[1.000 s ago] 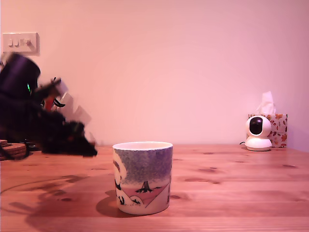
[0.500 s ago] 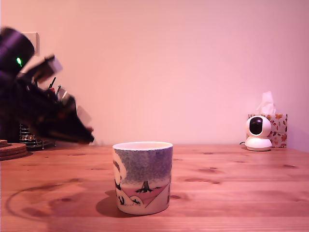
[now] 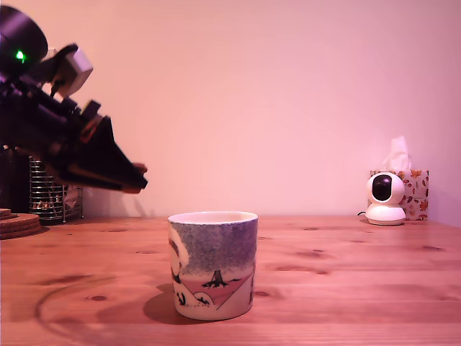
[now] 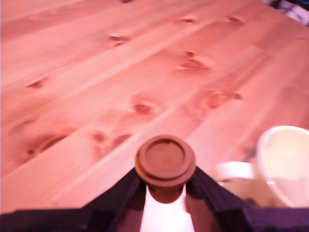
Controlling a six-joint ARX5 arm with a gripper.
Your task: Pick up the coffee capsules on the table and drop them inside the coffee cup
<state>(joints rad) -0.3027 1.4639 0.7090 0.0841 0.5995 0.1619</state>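
The coffee cup (image 3: 213, 263) stands upright on the wooden table (image 3: 346, 274), front centre in the exterior view; its cream rim and handle show in the wrist view (image 4: 285, 154). My gripper (image 3: 134, 179) hangs in the air on the exterior view's left, above and to the left of the cup's rim, its black fingers pointing down toward the cup. It is shut on a brown coffee capsule (image 4: 165, 162), which sits between the two fingertips with its flanged rim facing the wrist camera. In the exterior view the capsule (image 3: 139, 168) is only a small reddish spot at the fingertips.
A wire holder (image 3: 54, 191) and a stack of round coasters (image 3: 18, 223) sit at the back on the exterior view's left, behind the arm. A white dome camera (image 3: 385, 198) and a floral tissue box (image 3: 416, 193) stand at the far right by the wall.
The arm has lifted from low over the table at the left. The cup has not moved.
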